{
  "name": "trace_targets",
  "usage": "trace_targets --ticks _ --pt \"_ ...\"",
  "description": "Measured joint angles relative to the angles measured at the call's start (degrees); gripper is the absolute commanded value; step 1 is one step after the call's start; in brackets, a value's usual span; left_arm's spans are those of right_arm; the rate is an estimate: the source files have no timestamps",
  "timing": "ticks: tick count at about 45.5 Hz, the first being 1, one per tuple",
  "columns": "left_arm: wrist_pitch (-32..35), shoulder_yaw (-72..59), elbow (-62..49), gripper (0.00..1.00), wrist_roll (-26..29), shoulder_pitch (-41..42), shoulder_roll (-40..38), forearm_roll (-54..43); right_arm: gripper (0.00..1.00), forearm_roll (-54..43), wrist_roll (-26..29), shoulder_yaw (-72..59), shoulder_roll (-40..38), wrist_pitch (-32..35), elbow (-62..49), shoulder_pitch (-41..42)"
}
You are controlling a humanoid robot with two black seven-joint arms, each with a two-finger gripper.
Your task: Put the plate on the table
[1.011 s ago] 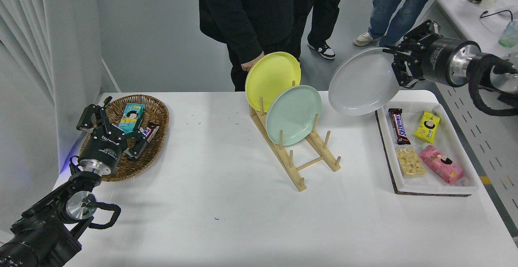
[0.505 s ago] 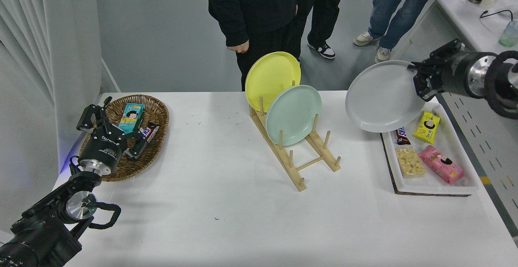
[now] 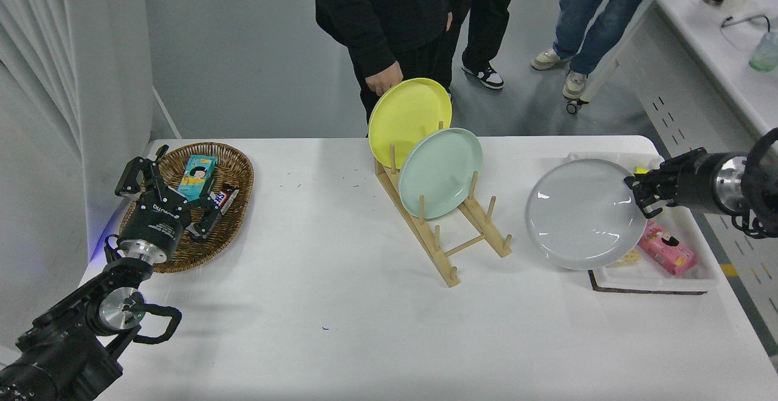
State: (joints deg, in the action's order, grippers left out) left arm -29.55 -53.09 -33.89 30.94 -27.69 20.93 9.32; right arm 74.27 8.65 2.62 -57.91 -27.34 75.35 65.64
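At the right side of the table (image 3: 340, 328), the light-grey plate (image 3: 580, 212) is held almost level by its right rim, the right gripper (image 3: 638, 193) being pinched closed on that edge, with the plate overlapping the white tray (image 3: 644, 276) and hiding its left part from view. Whether the plate is touching the tray cannot be told. Over the wicker basket (image 3: 234, 164) at the back left of the table, the left gripper (image 3: 167, 191) is parked with its fingers spread, nothing being held, while the yellow plate (image 3: 407, 118) and mint-green plate (image 3: 440, 173) are propped in the wooden rack (image 3: 456, 249).

Grey floor (image 3: 255, 54), white curtain (image 3: 67, 85) at left, white counter (image 3: 705, 30) at right.
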Motion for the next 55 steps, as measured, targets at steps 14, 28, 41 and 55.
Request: trace_targets --ticks 14,28,41,55 --pt "0.0 0.0 0.0 0.98 0.0 0.0 0.0 0.0 0.0 1.7 0.8 6.6 0.2 -1.9 -0.5 -5.7" --pt "0.0 0.0 0.0 0.98 0.0 0.0 0.0 0.0 0.0 2.7 1.0 3.6 3.2 0.0 -1.6 -6.7" --pt "0.0 0.0 0.0 0.98 0.0 0.0 0.0 0.0 0.0 5.0 1.0 1.3 6.1 3.7 -2.4 -9.7" --pt "-0.1 0.1 0.0 0.98 0.0 0.0 0.0 0.0 0.0 8.9 0.9 0.7 7.4 5.1 0.3 -12.2"
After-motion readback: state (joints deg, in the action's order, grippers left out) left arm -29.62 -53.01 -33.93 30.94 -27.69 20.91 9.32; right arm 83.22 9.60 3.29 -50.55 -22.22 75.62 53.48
